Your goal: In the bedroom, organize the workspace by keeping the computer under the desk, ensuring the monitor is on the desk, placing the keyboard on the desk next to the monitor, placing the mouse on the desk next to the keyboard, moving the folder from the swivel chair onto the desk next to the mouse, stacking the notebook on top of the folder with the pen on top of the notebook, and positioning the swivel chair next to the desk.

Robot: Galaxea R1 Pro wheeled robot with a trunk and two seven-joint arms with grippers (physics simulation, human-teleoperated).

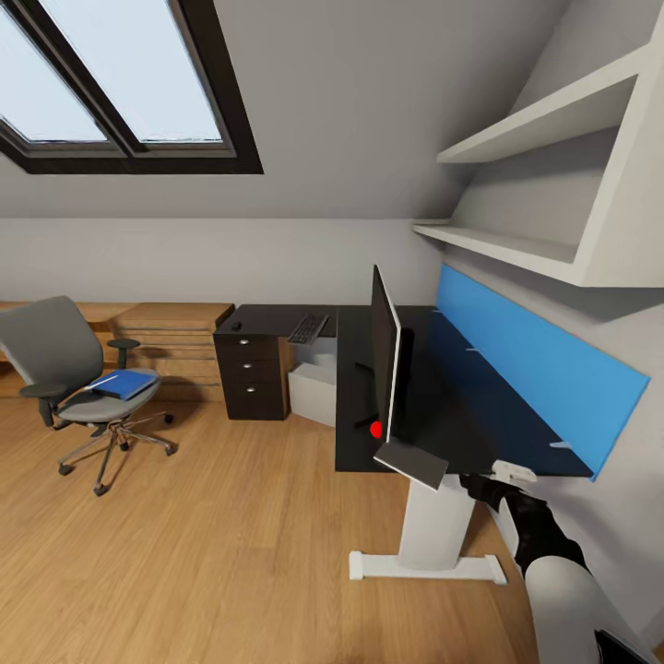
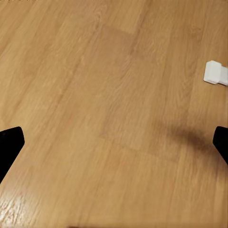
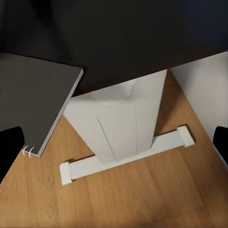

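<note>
The grey swivel chair (image 1: 53, 355) stands at the left, away from the desk, with the blue folder (image 1: 124, 384) on its seat. On the black desk (image 1: 461, 424) the monitor (image 1: 385, 364) is seen edge-on. The keyboard (image 1: 309, 328) and the small mouse (image 1: 237, 325) lie on the far wing. Under the desk stands the light-grey computer (image 1: 314, 389). The dark grey notebook (image 1: 412, 464) (image 3: 38, 107) juts over the desk's near edge. My right gripper (image 3: 114, 147) is open just in front of it, holding nothing. My left gripper (image 2: 114, 147) hangs open over bare floor. The pen is on the blue folder.
A blue upright panel (image 1: 539, 369) lines the wall behind the desk, with white shelves (image 1: 535, 249) above it. The desk's white leg and foot (image 1: 429, 553) (image 3: 123, 137) stand close ahead. A light-wood drawer chest (image 1: 171, 337) sits behind the chair. Wooden floor spreads to the left.
</note>
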